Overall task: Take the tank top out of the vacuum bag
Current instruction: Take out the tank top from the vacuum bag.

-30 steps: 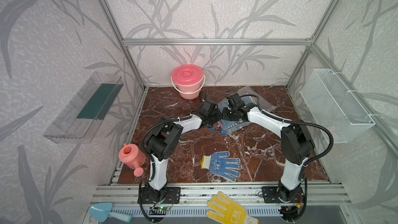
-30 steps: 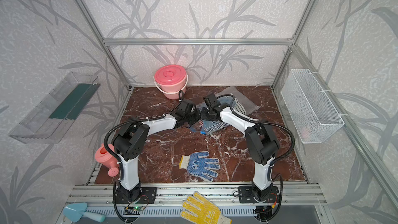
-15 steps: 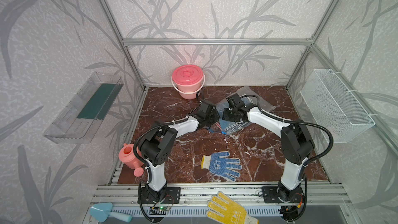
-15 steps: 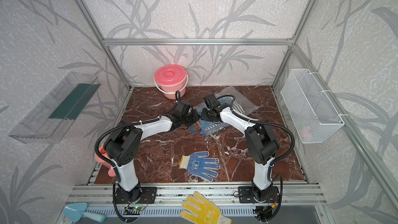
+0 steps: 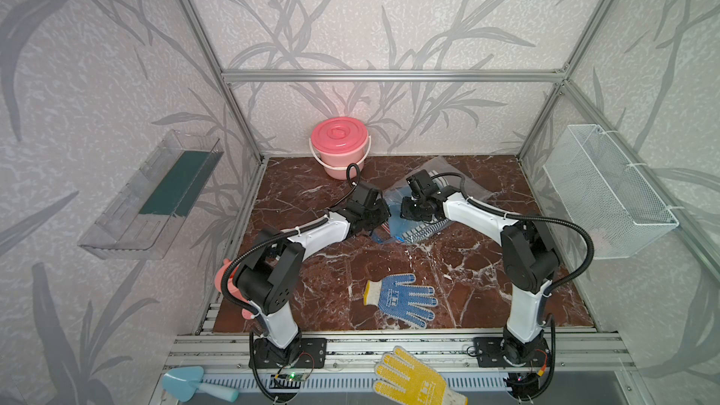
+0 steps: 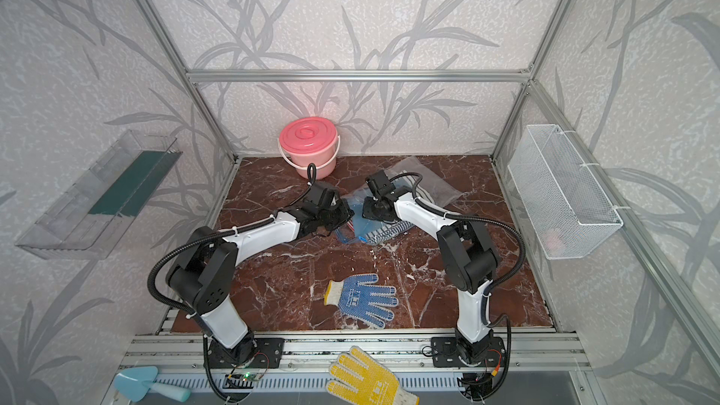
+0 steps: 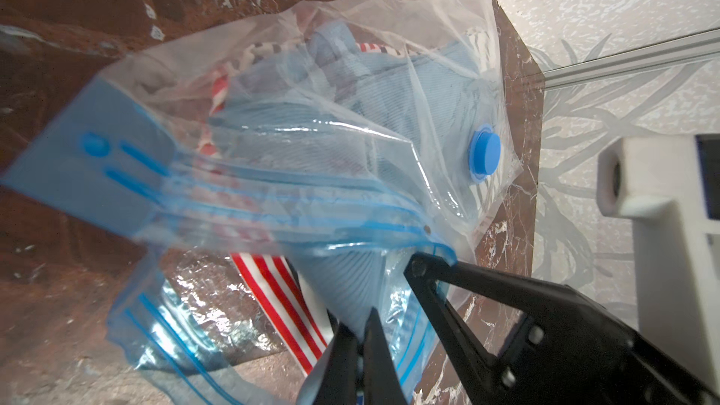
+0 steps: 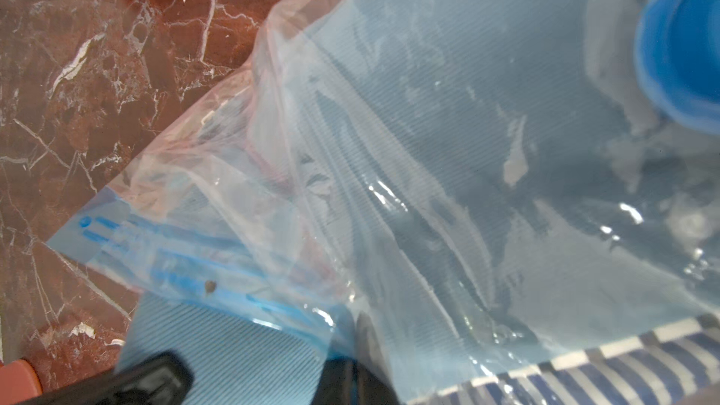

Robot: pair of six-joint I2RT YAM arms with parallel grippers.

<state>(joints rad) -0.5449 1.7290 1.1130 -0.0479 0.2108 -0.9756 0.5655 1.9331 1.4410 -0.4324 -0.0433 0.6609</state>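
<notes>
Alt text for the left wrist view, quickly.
The left tool pinches a light blue ribbed top at the open mouth of a clear plastic bag with a blue valve cap. The right tool grips the bag's blue zip edge; red-striped cloth shows too.

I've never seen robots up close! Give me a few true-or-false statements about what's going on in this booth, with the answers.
1. The vacuum bag has a round blue valve cap. True.
2. The blue glove lies inside the bag. False: it lies flat on the marble table, apart from the bag.
3. The pink bucket has its lid on. True.
4. The left gripper is open and empty. False: it is shut on light blue fabric at the bag's mouth.
</notes>
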